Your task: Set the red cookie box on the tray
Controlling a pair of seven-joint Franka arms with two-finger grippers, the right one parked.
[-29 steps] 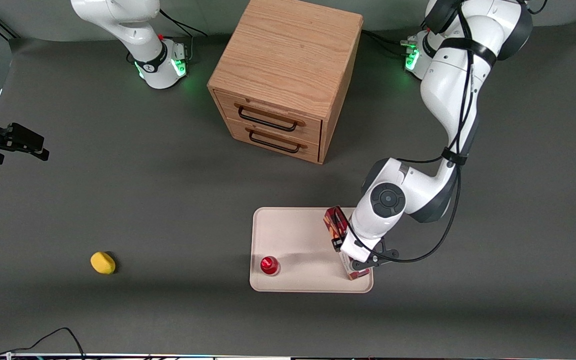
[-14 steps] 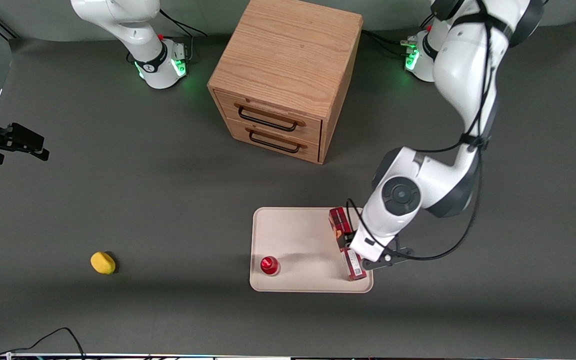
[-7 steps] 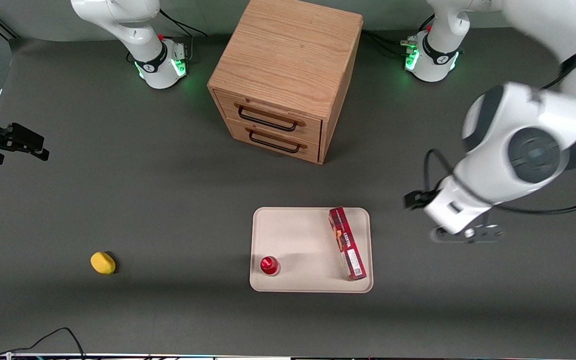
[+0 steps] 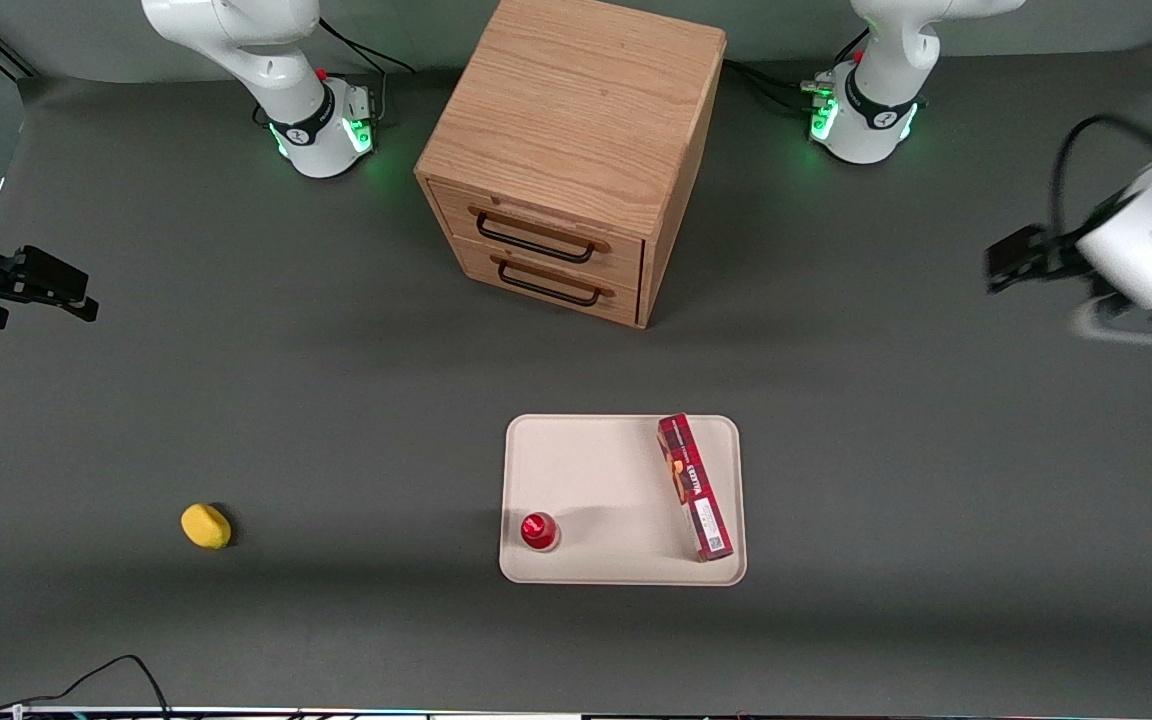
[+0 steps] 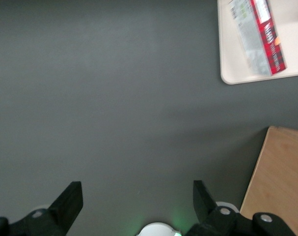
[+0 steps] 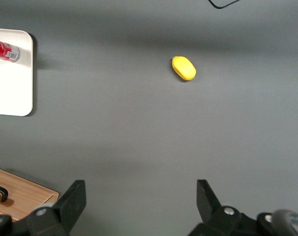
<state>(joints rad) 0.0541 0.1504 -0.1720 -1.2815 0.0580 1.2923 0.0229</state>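
The red cookie box (image 4: 695,487) is lying flat on the tray (image 4: 596,470), along the edge toward my working end. My gripper (image 5: 135,202) is hanging high over bare counter (image 4: 336,400), well apart from the box, fingers (image 5: 70,199) spread wide, holding nothing.

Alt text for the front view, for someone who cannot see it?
A red cookie box lies flat on a cream tray, beside a small red-capped bottle. The left arm's open gripper hangs high over the working arm's end of the table, holding nothing. A wooden two-drawer cabinet stands farther from the camera, and a yellow lemon lies toward the parked arm's end.
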